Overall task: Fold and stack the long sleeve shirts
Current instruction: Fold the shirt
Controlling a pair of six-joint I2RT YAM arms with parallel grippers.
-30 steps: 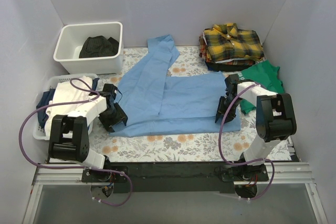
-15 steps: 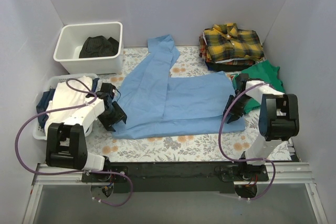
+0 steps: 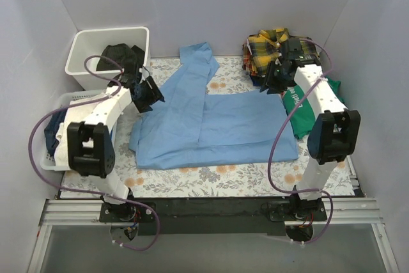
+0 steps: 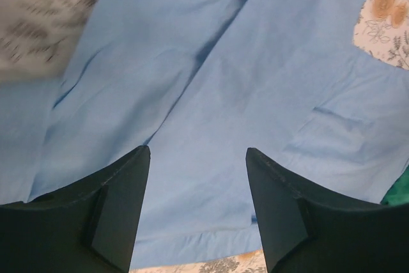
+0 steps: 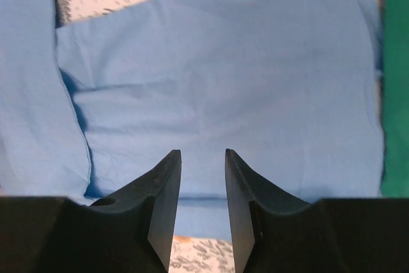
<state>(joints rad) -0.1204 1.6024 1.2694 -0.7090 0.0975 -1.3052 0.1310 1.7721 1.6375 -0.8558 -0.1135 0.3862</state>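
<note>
The light blue long sleeve shirt (image 3: 217, 126) lies partly folded on the floral cloth, one sleeve reaching toward the back wall. My left gripper (image 3: 152, 94) hovers over its upper left edge, jaws open and empty; in the left wrist view mostly blue fabric (image 4: 211, 81) shows beyond the gripper (image 4: 197, 150). My right gripper (image 3: 273, 80) hangs over the shirt's upper right corner, open by a narrow gap with nothing in it (image 5: 202, 152). The folded yellow-and-black plaid shirt (image 3: 261, 49) sits at the back right, partly hidden by the right arm.
A green T-shirt (image 3: 300, 110) lies right of the blue shirt, under the right arm. A white bin (image 3: 80, 43) at the back left holds a black garment (image 3: 118, 55). A white basket (image 3: 59, 101) with clothes stands at the left edge.
Both grippers left the blue shirt's lower side edges and swung toward the back, the left to its upper left edge, the right to its upper right corner. The shirt now lies flat, free of both.
</note>
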